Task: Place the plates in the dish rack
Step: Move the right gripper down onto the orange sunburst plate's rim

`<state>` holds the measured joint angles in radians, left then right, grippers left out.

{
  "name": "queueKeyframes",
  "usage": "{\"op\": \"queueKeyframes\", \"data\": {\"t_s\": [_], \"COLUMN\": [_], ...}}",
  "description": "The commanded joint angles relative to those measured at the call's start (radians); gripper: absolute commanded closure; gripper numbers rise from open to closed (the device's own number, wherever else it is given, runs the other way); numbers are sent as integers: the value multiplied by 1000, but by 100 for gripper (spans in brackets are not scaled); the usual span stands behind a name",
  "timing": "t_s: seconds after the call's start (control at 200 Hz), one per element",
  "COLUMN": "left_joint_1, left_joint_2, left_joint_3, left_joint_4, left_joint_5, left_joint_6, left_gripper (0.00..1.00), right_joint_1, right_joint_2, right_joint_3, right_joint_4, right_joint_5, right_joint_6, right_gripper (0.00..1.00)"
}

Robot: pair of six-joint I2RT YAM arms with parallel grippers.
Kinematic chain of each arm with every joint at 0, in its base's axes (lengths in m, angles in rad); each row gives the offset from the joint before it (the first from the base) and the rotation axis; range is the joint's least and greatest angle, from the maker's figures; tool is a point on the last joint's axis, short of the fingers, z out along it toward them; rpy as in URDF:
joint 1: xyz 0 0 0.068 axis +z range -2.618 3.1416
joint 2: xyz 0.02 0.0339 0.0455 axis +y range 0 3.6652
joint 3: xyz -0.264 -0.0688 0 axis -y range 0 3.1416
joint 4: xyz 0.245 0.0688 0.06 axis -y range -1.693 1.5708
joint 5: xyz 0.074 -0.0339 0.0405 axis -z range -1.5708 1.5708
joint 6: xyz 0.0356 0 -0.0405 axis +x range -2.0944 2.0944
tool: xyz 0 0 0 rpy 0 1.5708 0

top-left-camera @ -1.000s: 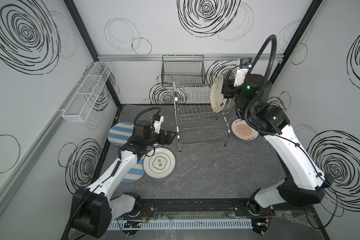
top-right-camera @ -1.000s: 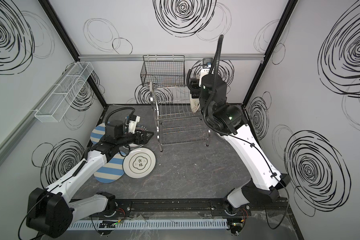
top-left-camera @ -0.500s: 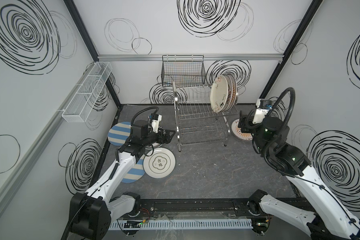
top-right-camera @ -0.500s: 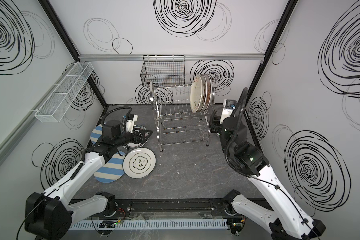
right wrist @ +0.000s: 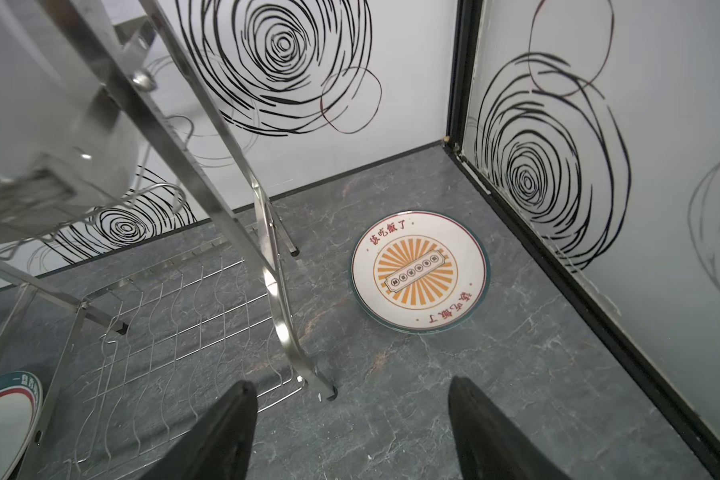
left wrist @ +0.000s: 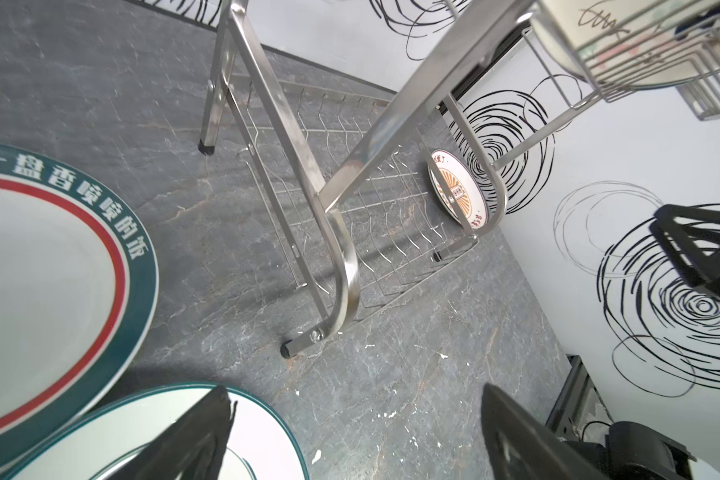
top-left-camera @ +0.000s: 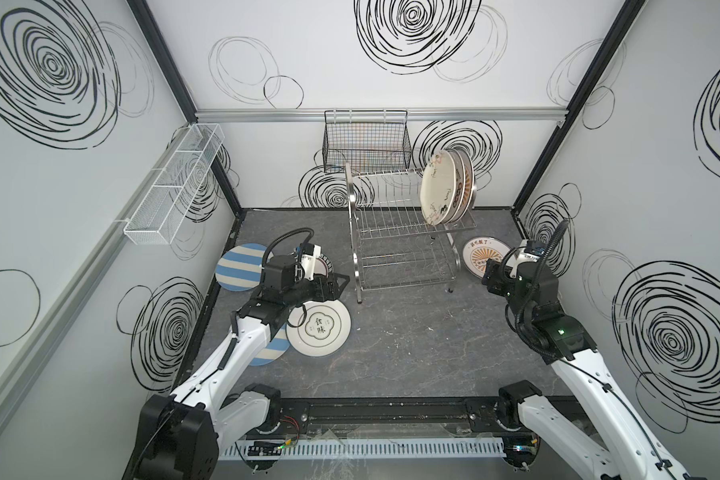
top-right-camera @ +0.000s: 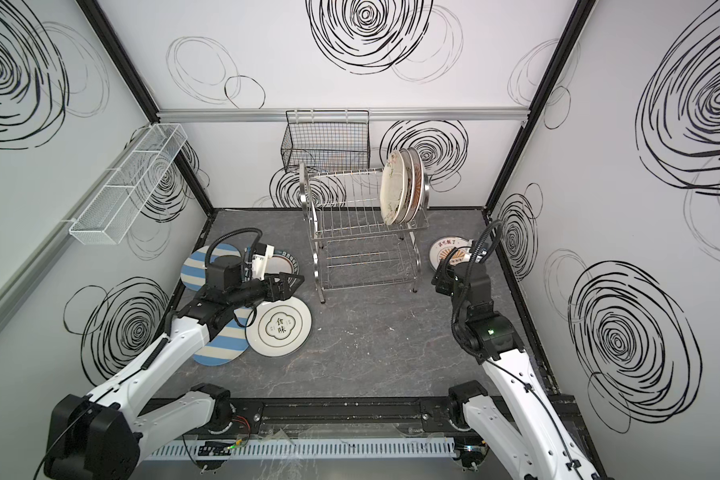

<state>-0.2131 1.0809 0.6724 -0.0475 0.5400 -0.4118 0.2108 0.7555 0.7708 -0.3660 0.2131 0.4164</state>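
The steel dish rack (top-left-camera: 391,232) (top-right-camera: 350,232) stands at mid-back, and three plates (top-left-camera: 443,187) (top-right-camera: 400,187) sit upright at the right end of its upper tier. An orange sunburst plate (top-left-camera: 479,253) (right wrist: 420,270) lies flat on the floor to the rack's right. My right gripper (right wrist: 352,382) (top-left-camera: 491,276) hovers open and empty just short of it. On the left lie two striped plates (top-left-camera: 238,270) (top-left-camera: 273,351), a green-rimmed plate (left wrist: 59,270) and a white plate with characters (top-left-camera: 319,328). My left gripper (left wrist: 355,390) (top-left-camera: 341,282) is open above these, holding nothing.
A black wire basket (top-left-camera: 366,141) hangs on the back wall behind the rack. A long white mesh basket (top-left-camera: 175,183) is fixed to the left wall. The rack's near left leg (left wrist: 289,349) stands close to my left gripper. The right wall is close to the sunburst plate.
My right arm has left a plate in the rack's upper tier, drawn back and come down low beside the sunburst plate, its jaws spreading. The left arm has barely shifted.
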Motion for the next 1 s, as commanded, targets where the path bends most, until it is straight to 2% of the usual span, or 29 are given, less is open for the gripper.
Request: {"op": "queueKeyframes", "data": {"t_s": [0.0,0.16,0.37,0.6,0.82,0.996], "left_joint_1": [4,0,6,3,3,8], "left_joint_2": [10,-1,21,23,12,4], "left_joint_3": [-37,-71,-66,-79,-67,-73], "left_joint_4": [123,156,137,181,114,121], "left_joint_5": [67,48,41,43,26,29], "left_joint_6": [-67,-80,-73,-98,-59,-61], "left_gripper": [4,4,4,4,4,4], "right_joint_1": [-85,-228,-298,-328,-398,-459], "right_joint_2": [24,163,284,513,706,858], "right_joint_3": [-56,-67,-40,34,174,261], "right_joint_4": [118,201,288,350,336,334], "right_joint_5": [-176,-383,-350,-406,-498,-629], "right_joint_6": [46,52,53,50,53,59], "right_gripper": [23,15,7,1,0,0]}}
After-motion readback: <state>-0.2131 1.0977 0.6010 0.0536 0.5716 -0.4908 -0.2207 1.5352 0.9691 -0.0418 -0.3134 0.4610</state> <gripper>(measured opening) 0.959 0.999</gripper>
